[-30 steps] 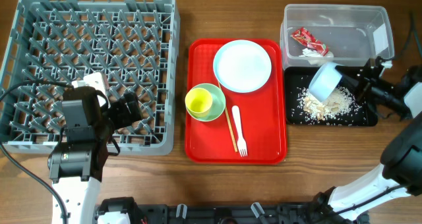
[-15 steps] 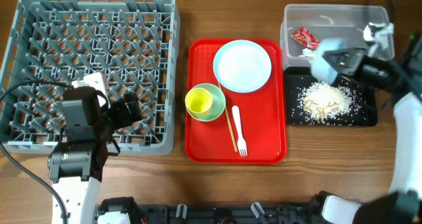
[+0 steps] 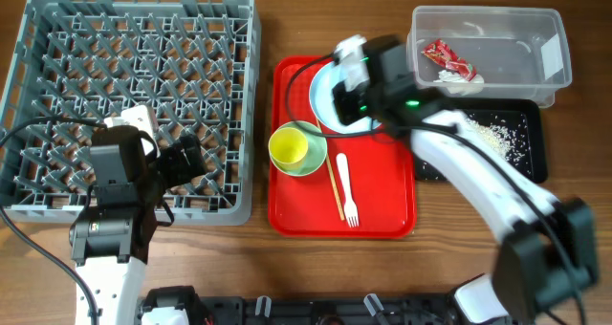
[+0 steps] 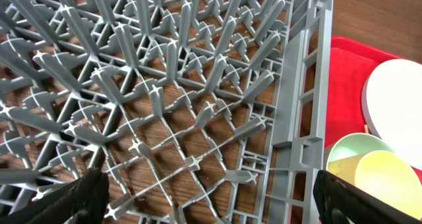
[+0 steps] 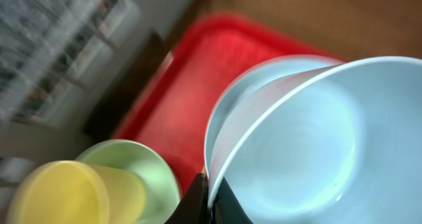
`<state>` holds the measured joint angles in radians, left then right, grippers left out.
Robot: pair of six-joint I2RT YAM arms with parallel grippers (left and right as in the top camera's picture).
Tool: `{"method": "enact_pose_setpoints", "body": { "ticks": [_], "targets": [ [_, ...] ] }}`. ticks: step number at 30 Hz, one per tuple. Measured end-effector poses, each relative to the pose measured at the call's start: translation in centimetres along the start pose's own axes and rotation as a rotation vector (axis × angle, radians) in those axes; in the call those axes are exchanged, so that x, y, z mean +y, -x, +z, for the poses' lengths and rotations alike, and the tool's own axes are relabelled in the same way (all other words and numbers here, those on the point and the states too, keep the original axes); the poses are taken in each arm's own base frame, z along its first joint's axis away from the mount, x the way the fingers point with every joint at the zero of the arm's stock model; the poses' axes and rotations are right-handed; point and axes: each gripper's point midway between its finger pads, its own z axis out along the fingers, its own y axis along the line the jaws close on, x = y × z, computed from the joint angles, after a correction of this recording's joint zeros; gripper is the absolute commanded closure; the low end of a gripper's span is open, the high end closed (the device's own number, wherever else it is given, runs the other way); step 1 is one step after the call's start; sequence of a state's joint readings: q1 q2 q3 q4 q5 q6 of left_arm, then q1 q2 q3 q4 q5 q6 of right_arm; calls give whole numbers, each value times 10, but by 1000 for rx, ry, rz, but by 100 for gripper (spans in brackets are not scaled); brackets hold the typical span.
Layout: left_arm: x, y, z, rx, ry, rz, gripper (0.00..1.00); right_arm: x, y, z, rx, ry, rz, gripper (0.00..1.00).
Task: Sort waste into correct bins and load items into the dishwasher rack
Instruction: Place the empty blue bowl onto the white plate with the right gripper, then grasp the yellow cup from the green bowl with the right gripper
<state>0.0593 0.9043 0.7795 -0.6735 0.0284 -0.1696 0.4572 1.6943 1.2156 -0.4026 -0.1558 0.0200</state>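
My right gripper [image 3: 350, 103] is over the back of the red serving tray [image 3: 296, 210], above the pale-blue plate [image 3: 321, 94]. It is shut on the rim of the pale-blue bowl [image 5: 310, 138]; the bowl is hidden under the arm in the overhead view. The yellow cup [image 3: 288, 147] sits in the pale-green bowl [image 3: 314, 153]. The white fork [image 3: 346, 189] and the chopstick [image 3: 335, 186] lie on the red tray. My left gripper [image 4: 211, 197] is open over the grey dishwasher rack [image 3: 129, 76], near its front right corner.
The clear tub [image 3: 497, 24] at the back right holds the red wrapper [image 3: 449, 59] and a white paper scrap [image 3: 457, 77]. The black tray [image 3: 531, 148] in front of it holds rice-like crumbs [image 3: 490, 134]. My right arm stretches across the black tray's left part.
My right arm swung left from over the black tray to over the red tray, carrying the pale-blue bowl. Crumbs stay in the black tray. My left arm has not moved.
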Motion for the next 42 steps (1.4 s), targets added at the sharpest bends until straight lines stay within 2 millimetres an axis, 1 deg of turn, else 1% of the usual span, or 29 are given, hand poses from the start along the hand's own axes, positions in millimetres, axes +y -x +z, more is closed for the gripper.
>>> {"method": "enact_pose_setpoints", "body": {
  "ticks": [1, 4, 5, 6, 8, 10, 11, 13, 15, 16, 18, 20, 21, 22, 23, 25, 26, 28, 31, 32, 35, 36, 38, 39, 42],
  "targets": [
    [0, 0, 0, 0, 0, 0, 0, -2, -15, 21, 51, -12, -1, 96],
    [0, 0, 0, 0, 0, 0, 0, -10, -37, 48, 123, -27, 10, 94],
    [0, 0, 0, 0, 0, 0, 0, -11, -41, 52, 136, -31, 12, 89],
    [0, 0, 0, 0, 0, 0, 0, -11, -43, 55, 139, -32, 12, 80],
    [0, 0, 0, 0, 0, 0, 0, -11, -41, 55, 132, -32, 7, 78],
    [0, 0, 0, 0, 0, 0, 0, -11, -42, 55, 138, -30, 5, 66],
    [0, 0, 0, 0, 0, 0, 0, -10, -44, 54, 146, -22, 2, 62],
    [0, 0, 0, 0, 0, 0, 0, -6, -50, 53, 171, -2, 12, 60],
    [0, 0, 0, 0, 0, 0, 0, -2, -52, 45, 188, 14, 25, 55],
    [0, 0, 0, 0, 0, 0, 0, 1, -45, 36, 179, 21, 28, 53],
    [0, 0, 0, 0, 0, 0, 0, 7, -25, 16, 136, 38, 24, 51],
    [0, 0, 0, 0, 0, 0, 0, 22, 14, -18, 21, 94, 11, 51],
    [0, 0, 0, 0, 0, 0, 0, 29, 24, -32, -7, 118, 13, 51],
    [0, 0, 0, 0, 0, 0, 0, 32, 27, -39, -16, 132, 17, 51],
    [0, 0, 0, 0, 0, 0, 0, 37, 25, -46, -2, 152, 27, 51],
    [0, 0, 0, 0, 0, 0, 0, 42, 8, -43, 65, 171, 48, 51],
    [0, 0, 0, 0, 0, 0, 0, 47, -5, -37, 118, 181, 63, 51],
    [0, 0, 0, 0, 0, 0, 0, 57, -25, -22, 201, 199, 67, 51],
    [0, 0, 0, 0, 0, 0, 0, 72, -47, 2, 287, 218, 72, 51],
    [0, 0, 0, 0, 0, 0, 0, 75, -54, 8, 312, 220, 77, 55],
    [0, 0, 0, 0, 0, 0, 0, 81, -73, 26, 384, 211, 112, 75],
    [0, 0, 0, 0, 0, 0, 0, 80, -77, 30, 396, 203, 131, 80],
    [0, 0, 0, 0, 0, 0, 0, 79, -80, 35, 406, 190, 157, 92],
    [0, 0, 0, 0, 0, 0, 0, 78, -79, 38, 400, 183, 170, 95],
    [0, 0, 0, 0, 0, 0, 0, 76, -77, 39, 393, 169, 187, 96]
  ]
}}
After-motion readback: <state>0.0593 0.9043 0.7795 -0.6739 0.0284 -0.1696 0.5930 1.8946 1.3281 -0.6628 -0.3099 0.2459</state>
